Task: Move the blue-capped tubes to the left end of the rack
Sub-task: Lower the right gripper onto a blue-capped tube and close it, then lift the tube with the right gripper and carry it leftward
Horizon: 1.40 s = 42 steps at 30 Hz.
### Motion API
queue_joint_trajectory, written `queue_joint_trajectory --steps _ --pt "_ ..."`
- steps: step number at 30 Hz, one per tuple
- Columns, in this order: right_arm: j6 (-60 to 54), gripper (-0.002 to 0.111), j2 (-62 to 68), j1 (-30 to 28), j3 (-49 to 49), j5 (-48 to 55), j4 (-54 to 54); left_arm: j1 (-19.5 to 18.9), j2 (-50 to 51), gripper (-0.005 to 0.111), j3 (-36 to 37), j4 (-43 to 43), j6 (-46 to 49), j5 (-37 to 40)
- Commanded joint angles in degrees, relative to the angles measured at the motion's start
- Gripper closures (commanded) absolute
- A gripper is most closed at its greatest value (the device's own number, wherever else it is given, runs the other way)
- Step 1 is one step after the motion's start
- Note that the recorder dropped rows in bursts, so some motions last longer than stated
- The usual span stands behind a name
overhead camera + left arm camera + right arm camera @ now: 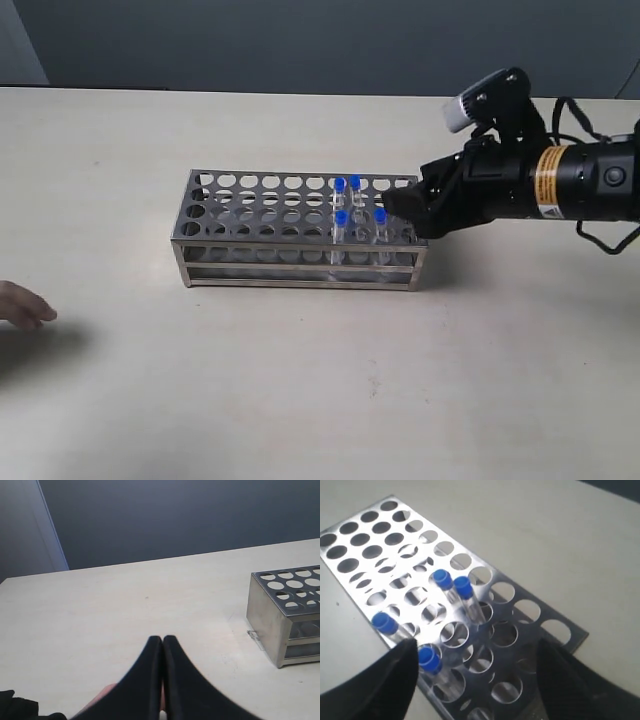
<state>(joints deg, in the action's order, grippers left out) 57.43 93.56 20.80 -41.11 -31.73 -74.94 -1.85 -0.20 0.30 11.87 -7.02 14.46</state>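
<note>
The shiny steel rack (270, 215) stands mid-table. All four blue-capped tubes (355, 200) sit upright in holes near its right end. In the right wrist view their caps show as a far pair (452, 582) and two nearer ones (384, 622) (429, 660). My right gripper (397, 205) (477, 644) hovers open over the rack's right end, just right of the tubes. Nothing is between its fingers, and one finger is close beside the nearest cap. My left gripper (162, 640) is shut and empty, low over bare table left of the rack's end (272, 612). It is out of the exterior view.
A human hand (20, 305) is held above the table at the exterior view's left edge. Skin also shows under my left fingers (102, 695). The rack's holes to the left of the tubes (225, 195) hold nothing. A dark wall runs behind the table.
</note>
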Motion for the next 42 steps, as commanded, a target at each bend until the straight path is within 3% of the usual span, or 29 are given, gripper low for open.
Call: queue_joint_trajectory --steps 1,25,28,35,42 --pt "-1.29 0.043 4.27 0.0 0.18 -3.78 1.18 0.25 0.2 0.106 -0.3 -0.3 -0.04 -0.37" --pt "-20.25 0.045 12.48 2.9 0.18 -7.54 18.64 0.25 0.2 0.106 -0.3 -0.3 -0.04 -0.37" --pt "-21.55 0.056 12.53 2.9 0.18 -7.54 19.94 0.25 0.2 0.106 -0.3 -0.3 -0.04 -0.37" --pt "-21.55 0.109 12.98 2.9 0.18 -7.66 19.94 0.25 0.2 0.106 -0.3 -0.3 -0.04 -0.37" --pt "-20.24 0.108 11.32 3.2 0.18 -7.43 19.79 0.25 0.2 0.106 -0.3 -0.3 -0.04 -0.37"
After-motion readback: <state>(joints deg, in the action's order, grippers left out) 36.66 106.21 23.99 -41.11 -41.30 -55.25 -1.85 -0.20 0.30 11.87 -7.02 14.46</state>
